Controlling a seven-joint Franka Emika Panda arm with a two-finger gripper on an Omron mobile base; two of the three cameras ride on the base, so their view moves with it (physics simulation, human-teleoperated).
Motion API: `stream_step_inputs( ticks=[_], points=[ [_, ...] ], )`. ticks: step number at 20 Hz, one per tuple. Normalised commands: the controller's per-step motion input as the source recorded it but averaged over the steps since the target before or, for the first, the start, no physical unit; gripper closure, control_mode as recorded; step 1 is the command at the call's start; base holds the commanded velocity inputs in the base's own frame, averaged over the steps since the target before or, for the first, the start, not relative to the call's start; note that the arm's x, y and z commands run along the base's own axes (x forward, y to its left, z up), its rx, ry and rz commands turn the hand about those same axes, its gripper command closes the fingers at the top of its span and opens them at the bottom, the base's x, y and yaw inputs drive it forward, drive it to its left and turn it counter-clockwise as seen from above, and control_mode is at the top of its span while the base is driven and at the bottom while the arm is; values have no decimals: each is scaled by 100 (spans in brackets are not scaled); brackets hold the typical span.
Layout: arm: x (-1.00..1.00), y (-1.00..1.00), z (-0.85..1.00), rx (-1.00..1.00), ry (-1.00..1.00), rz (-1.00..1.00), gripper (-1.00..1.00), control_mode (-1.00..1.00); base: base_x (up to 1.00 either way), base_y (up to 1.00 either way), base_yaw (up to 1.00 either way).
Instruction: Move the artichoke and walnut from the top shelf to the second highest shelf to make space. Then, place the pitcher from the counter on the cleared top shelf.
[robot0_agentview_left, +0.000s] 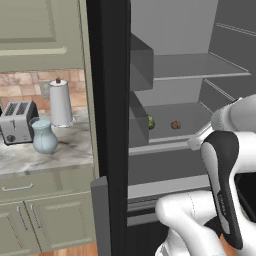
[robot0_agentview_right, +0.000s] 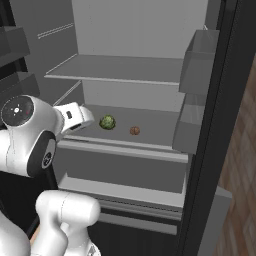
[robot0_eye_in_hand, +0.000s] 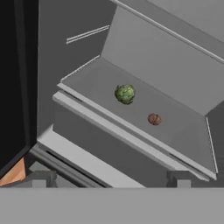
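Green artichoke (robot0_eye_in_hand: 125, 93) and brown walnut (robot0_eye_in_hand: 154, 119) lie near each other on the thick-lipped second highest shelf (robot0_eye_in_hand: 131, 135).

Artichoke (robot0_agentview_right: 107, 122) and walnut (robot0_agentview_right: 134, 131) lie near each other on second highest shelf (robot0_agentview_right: 120, 146), artichoke to the left. Top shelf (robot0_agentview_right: 112, 79) above them. Pitcher (robot0_agentview_left: 44, 136) on counter (robot0_agentview_left: 60, 152), left of fridge, before toaster (robot0_agentview_left: 18, 121) and paper-towel roll (robot0_agentview_left: 60, 103).

Sage-green cabinets (robot0_agentview_left: 40, 30) (brick backsplash (robot0_agentview_left: 30, 87) below)
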Motion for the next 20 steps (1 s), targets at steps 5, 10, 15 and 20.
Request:
stream_step_inputs(
  ticks=[5, 10, 15, 20],
  points=[
    [0, 0, -1, 0, -12, -8, -100, -100, 0, 0, 0],
    [-5, 0, -13, 0, -19, -3, -100, -100, 0, 0, 0],
    [0, 0, -6, 0, -14, -1, -100, -100, 0, 0, 0],
    [0, 0, 0, 0, 0, 0, -100, 100, 0, -6, 0]
  ],
)
